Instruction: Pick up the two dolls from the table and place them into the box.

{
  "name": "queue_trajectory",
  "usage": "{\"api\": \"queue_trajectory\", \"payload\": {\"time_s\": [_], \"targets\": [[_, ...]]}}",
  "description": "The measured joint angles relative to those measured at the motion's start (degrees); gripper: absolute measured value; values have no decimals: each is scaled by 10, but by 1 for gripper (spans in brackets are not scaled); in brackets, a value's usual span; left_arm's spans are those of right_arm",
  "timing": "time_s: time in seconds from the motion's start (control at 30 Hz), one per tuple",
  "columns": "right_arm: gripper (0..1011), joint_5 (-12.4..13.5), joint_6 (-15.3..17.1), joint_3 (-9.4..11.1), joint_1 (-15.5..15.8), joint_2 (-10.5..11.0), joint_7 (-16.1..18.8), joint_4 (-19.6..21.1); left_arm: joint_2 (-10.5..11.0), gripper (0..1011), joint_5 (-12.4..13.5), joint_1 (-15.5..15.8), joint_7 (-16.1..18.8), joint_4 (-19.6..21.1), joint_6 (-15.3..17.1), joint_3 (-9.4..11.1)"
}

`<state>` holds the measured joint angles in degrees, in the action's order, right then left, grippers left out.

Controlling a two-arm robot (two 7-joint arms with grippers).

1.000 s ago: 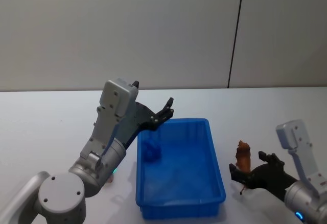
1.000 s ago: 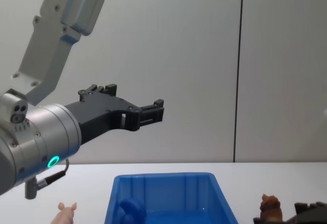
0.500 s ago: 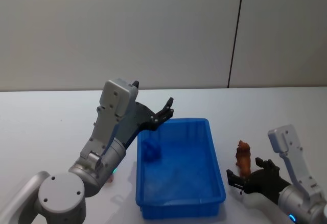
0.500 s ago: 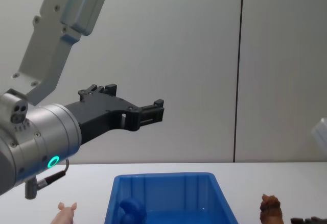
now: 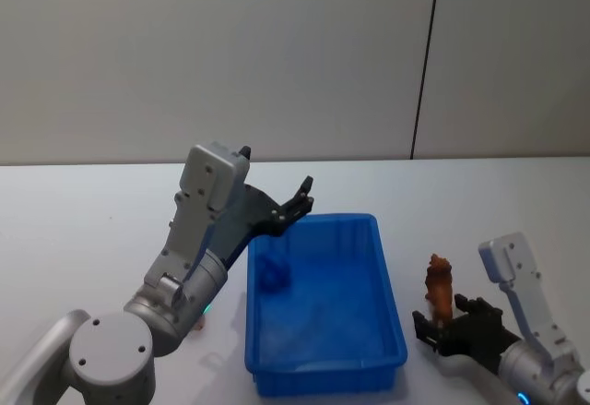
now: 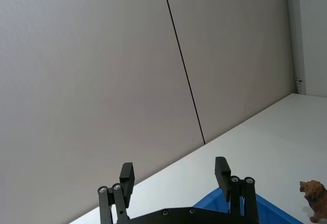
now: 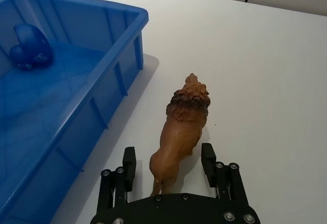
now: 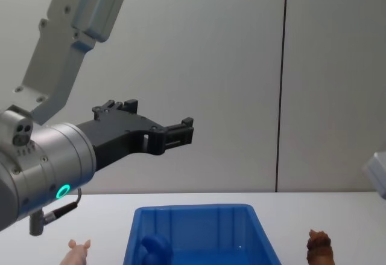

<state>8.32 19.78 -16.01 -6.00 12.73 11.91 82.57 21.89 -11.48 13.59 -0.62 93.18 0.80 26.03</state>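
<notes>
A brown lion doll stands upright on the white table, just right of the blue box. My right gripper is open, one finger on each side of the lion's hindquarters with gaps on both sides. From the head, that gripper sits low behind the lion. A blue doll lies inside the box. A small pink pig doll stands on the table left of the box. My left gripper hangs open and empty above the box's far left corner.
A plain grey wall with a dark vertical seam stands behind the table. The left arm's forearm leans over the table left of the box. Bare table lies beyond the box and right of the lion.
My right arm has drawn back toward the front and sunk lower, bringing its open fingers around the lion's rear. The lion, the box and the left arm have not moved.
</notes>
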Motion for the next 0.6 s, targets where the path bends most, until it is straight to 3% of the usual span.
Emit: {"api": "queue_trajectory", "payload": {"time_s": [0.23,0.43,0.6], "targets": [[615,-1,0,-1,-1,-1,-1,-4,0,1001,0,0,0,0,0,0],[386,-1,0,-1,-1,-2,-2,-6,0,1001,0,0,0,0,0,0],[263,-2,0,-1,-1,-2,-2,-7,0,1001,0,0,0,0,0,0]]}}
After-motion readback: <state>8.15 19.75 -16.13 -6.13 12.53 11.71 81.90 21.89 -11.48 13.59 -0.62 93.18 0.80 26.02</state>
